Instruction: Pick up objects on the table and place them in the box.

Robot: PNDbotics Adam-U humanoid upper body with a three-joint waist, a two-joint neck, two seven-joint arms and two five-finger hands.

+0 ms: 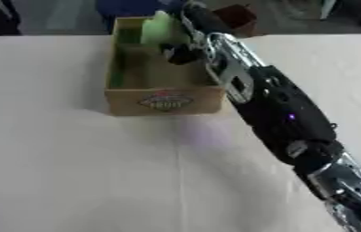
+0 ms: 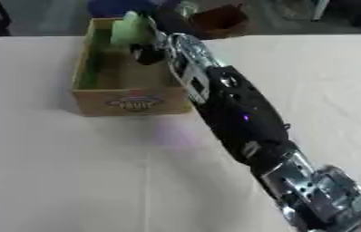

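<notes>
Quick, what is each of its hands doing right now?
Right hand: over the box, fingers curled round a light green object.
Left hand: not in view, so it cannot be told.

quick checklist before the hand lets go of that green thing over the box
1. Right hand is over the open cardboard box with the printed label: ok.
2. Pale green object is at the hand, above the box's far end: ok.
3. Fingers curled round the green object: ok.
4. Landing spot inside the box free: ok, bare brown floor shows under the hand.
5. Box sits flat on the white table, near wall upright: ok.
6. Left hand out of the way: ok, it shows in neither view.
</notes>
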